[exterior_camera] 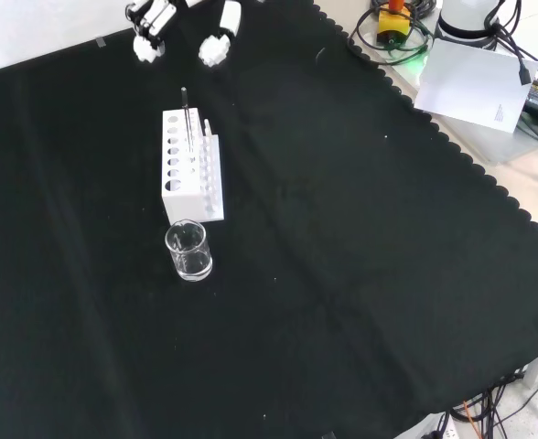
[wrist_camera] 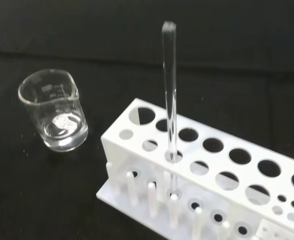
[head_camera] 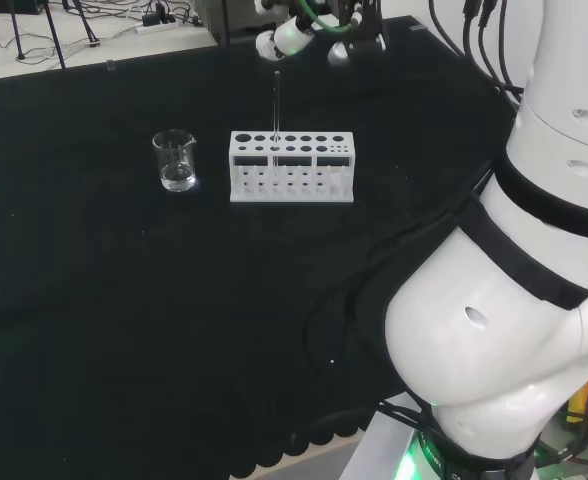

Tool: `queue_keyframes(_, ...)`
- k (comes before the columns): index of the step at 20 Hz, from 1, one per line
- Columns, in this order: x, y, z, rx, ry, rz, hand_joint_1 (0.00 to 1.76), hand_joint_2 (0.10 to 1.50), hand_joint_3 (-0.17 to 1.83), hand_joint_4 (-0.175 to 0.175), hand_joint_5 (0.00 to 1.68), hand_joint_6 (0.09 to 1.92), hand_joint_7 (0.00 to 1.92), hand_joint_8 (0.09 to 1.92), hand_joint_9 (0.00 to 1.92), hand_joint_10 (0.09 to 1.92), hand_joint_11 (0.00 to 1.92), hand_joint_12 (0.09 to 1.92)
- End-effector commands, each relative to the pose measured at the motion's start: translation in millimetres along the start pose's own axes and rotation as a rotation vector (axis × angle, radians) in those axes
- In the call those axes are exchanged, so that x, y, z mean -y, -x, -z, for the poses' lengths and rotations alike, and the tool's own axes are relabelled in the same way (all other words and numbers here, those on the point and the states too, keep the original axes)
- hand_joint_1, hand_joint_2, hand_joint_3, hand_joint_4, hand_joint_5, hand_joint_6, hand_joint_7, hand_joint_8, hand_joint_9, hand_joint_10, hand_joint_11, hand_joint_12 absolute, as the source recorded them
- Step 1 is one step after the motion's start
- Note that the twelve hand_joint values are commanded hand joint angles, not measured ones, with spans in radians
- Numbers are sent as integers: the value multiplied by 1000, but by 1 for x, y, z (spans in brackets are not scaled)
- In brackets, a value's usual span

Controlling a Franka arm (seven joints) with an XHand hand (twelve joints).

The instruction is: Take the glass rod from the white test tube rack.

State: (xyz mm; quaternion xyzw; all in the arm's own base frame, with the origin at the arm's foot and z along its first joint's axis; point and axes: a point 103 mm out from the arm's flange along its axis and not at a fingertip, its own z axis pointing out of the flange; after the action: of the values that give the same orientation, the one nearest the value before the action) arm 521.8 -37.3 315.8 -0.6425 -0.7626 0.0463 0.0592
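- Counter (head_camera: 94,330) draped in black cloth, carrying rack, beaker and rod.
- Hand (head_camera: 294,35) at the far edge of the cloth in the head view, behind the rack; in the front view (exterior_camera: 159,23) at the top, beyond the rack's far end. Fingertips pointing down, spread apart and holding nothing; relaxed rather than curled as far as can be told.
- Rack (head_camera: 292,168), white, lying lengthwise across the head view; in the front view (exterior_camera: 188,165) running away toward the hand. Rows of round holes on top, pegs along the base in the wrist view (wrist_camera: 202,170).
- Beaker (head_camera: 176,160), clear, just left of the rack in the head view; nearer the camera than the rack in the front view (exterior_camera: 188,251). Apart from the rack.
- Rod (head_camera: 276,105), clear glass, standing upright in a hole of the rack, top end well above it. In the front view (exterior_camera: 188,119) top end near the hand's fingertips, not touching. In the wrist view (wrist_camera: 170,90) passing through a hole near the beaker end.
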Motion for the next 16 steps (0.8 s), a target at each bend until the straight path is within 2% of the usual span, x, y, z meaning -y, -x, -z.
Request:
queue_keyframes(1, -8, 0, -33, -14, -25, 1, 592, 886, 547, -158, 357, 87, 384, 896, 675, 863, 158, 1404)
queue_keyframes(4, -8, 0, -37, -8, -34, -9, 591, 887, 547, -160, 360, 87, 406, 902, 693, 865, 166, 1400)
queue_keyframes(12, -18, 7, -58, 22, -47, 1, 623, 889, 541, -173, 431, 126, 553, 907, 849, 877, 271, 1373)
queue_keyframes(14, -21, 9, -62, 20, -49, 4, 637, 889, 538, -175, 430, 224, 621, 898, 894, 892, 321, 1360)
queue_keyframes(16, -22, 10, -66, 25, -43, 6, 649, 889, 539, -175, 420, 470, 718, 903, 950, 911, 377, 1345)
